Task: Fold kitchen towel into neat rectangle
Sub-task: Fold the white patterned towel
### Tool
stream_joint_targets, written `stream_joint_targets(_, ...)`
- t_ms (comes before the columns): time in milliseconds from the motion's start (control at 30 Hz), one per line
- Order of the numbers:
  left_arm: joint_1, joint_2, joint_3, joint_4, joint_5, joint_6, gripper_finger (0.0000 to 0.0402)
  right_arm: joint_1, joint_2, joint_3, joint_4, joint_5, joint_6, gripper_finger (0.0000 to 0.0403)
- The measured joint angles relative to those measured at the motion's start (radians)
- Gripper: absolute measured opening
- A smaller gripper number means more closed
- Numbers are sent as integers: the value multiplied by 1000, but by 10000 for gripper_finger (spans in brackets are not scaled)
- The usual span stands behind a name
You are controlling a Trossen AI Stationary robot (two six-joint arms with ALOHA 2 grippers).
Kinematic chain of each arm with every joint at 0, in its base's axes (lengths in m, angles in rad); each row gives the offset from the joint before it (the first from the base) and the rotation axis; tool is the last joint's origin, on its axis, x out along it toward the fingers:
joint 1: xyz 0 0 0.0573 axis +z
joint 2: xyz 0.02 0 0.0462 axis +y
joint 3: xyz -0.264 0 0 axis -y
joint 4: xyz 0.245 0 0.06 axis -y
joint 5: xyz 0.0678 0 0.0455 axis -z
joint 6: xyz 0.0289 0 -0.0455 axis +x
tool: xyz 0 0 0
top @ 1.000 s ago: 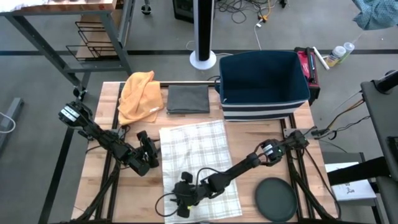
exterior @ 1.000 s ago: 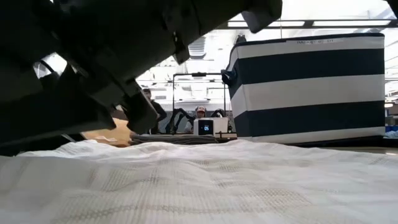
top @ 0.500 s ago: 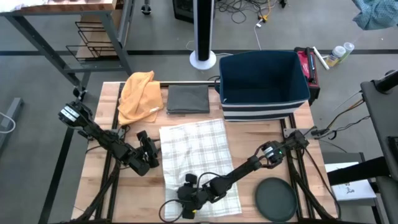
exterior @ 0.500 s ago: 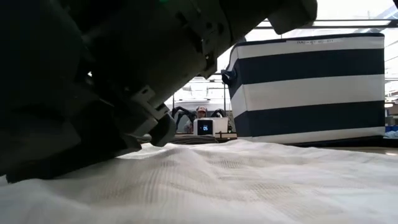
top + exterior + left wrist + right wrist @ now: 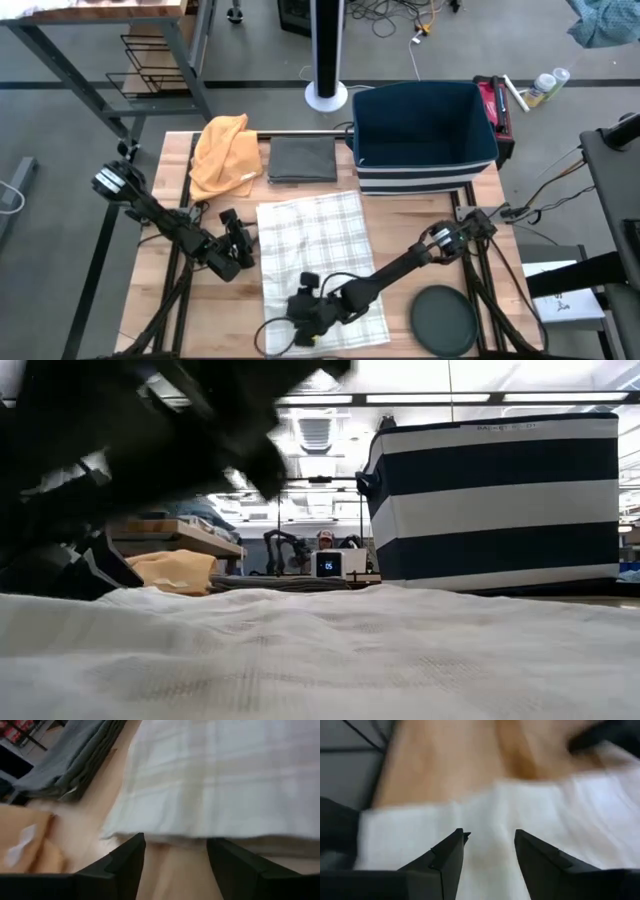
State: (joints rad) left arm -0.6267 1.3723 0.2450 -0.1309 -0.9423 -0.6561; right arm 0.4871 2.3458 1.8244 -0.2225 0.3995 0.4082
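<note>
White checked cotton kitchen towel point(image 5: 318, 262): flat, long axis toward me; my right hand point(image 5: 303, 325) nearest, spread empty over its near edge; my left hand point(image 5: 238, 252) unclenched beside its left edge.

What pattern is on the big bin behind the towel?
The bin has wide navy and white stripes, clearest in the low view.

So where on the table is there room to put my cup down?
Bare wood shows right of the checked towel, between the striped bin and the dark round disc. The far edge is crowded: orange cloth, grey towel, bin.
</note>
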Motion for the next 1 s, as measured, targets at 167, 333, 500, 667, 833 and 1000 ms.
stream_joint_targets(167, 52, -115, 98, -346, 32, -82, 228, -42, -13, -77, -108, -3, 99, 172)
stream_joint_targets(333, 55, -217, 206, -568, 74, -176, 241, -66, -47, -106, -74, 33, 140, 172)
stream_joint_targets(500, 15, -273, 221, -246, 126, -88, 245, -115, -77, -144, -131, 103, 130, 172)
stream_joint_targets(667, -11, -196, 144, 223, 178, 22, 241, -156, -78, -180, -181, 135, 218, 172)
stream_joint_targets(833, -8, 7, 88, 363, 178, -21, 228, -186, -78, -241, -171, 138, 309, 172)
stream_joint_targets(1000, 28, 223, 69, 394, 147, -157, 218, -188, -97, -250, -215, 224, 301, 172)
